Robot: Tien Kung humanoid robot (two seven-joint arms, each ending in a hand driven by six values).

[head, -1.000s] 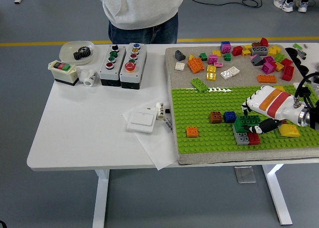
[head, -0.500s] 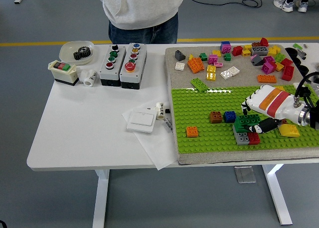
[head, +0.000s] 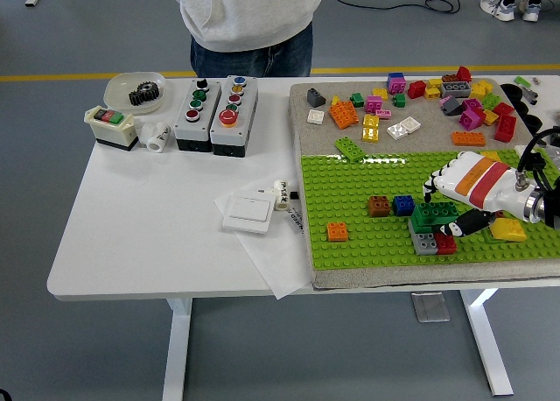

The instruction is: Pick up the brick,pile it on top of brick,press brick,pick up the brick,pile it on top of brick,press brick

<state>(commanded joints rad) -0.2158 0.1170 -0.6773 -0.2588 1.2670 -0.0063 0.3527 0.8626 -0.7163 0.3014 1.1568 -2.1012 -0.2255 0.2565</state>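
A green brick (head: 433, 214) sits on top of a grey brick (head: 424, 242) and a red brick (head: 447, 243) on the green baseplate (head: 367, 239), toward its right side. My right hand (head: 443, 210), white with red and orange stripes, comes in from the right edge. Its fingers (head: 429, 189) curl over the far side of the green brick and the black thumb (head: 466, 223) lies along its near right side, so the hand is shut on it. My left arm is out of the picture.
Brown (head: 379, 206), blue (head: 402, 204) and orange (head: 338, 231) bricks stand left of the stack, a yellow brick (head: 508, 230) under my wrist. Loose bricks (head: 398, 103) litter the grey mat behind. Button boxes (head: 212, 114), a switch (head: 248, 213) and a person (head: 245, 20) are farther left and back.
My right hand has opened very slightly, showing a bit more of the green brick's top. The bricks have stayed in place.
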